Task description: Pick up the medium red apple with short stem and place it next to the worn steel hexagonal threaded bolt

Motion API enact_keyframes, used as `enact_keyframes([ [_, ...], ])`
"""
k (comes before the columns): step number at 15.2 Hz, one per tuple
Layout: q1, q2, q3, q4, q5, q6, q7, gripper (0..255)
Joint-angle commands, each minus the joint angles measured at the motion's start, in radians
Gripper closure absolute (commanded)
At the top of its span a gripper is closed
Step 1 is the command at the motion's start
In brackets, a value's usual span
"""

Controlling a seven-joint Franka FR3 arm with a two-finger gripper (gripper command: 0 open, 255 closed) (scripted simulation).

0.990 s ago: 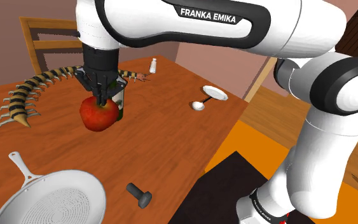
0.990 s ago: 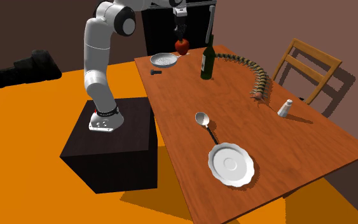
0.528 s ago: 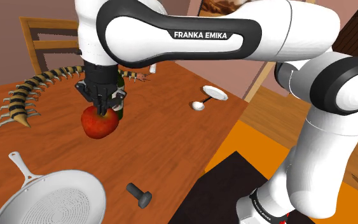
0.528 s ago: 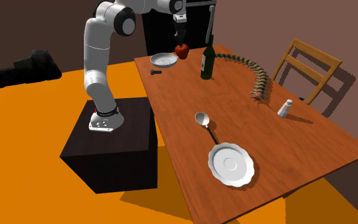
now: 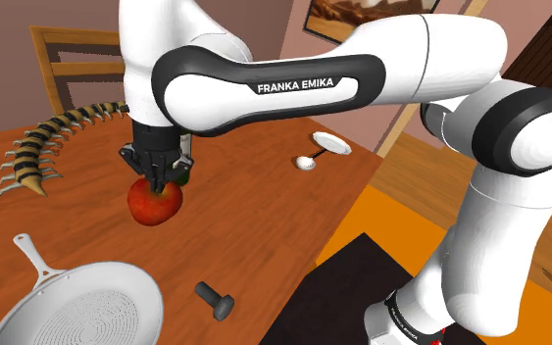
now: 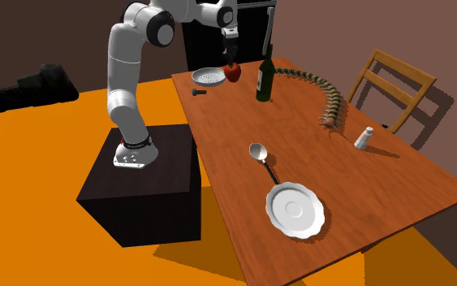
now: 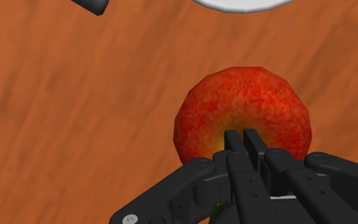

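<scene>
Red apple (image 5: 154,203) hangs over the wooden table (image 5: 254,216), clasped at its top by the black gripper (image 5: 157,176).
Nearest in the shoulder view lie a white pan (image 5: 68,314) and the dark bolt (image 5: 215,299), side by side near the table's edge, with the apple a little beyond and apart from both. Farther off are a striped centipede (image 5: 43,147), a spoon (image 5: 306,163), a plate (image 5: 330,143) and a chair (image 5: 68,69). The wrist view shows the fingers (image 7: 234,141) nearly meeting on the apple's crown, with the bolt and the pan's rim past it. The second exterior view shows a dark bottle (image 6: 265,77) whole, close beside the apple, where the shoulder view has the gripper in front of it, and adds a shaker (image 6: 364,137) by the chair.
</scene>
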Motion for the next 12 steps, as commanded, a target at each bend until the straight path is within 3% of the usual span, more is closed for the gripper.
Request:
enact_keyframes([
  [1,-0.001,0.003,-0.001,-0.023,-0.003,0.026,0.003,255],
  [8,0.000,0.027,-0.009,-0.085,-0.019,0.109,0.015,255],
  [12,0.000,0.027,-0.009,-0.085,-0.019,0.109,0.015,255],
])
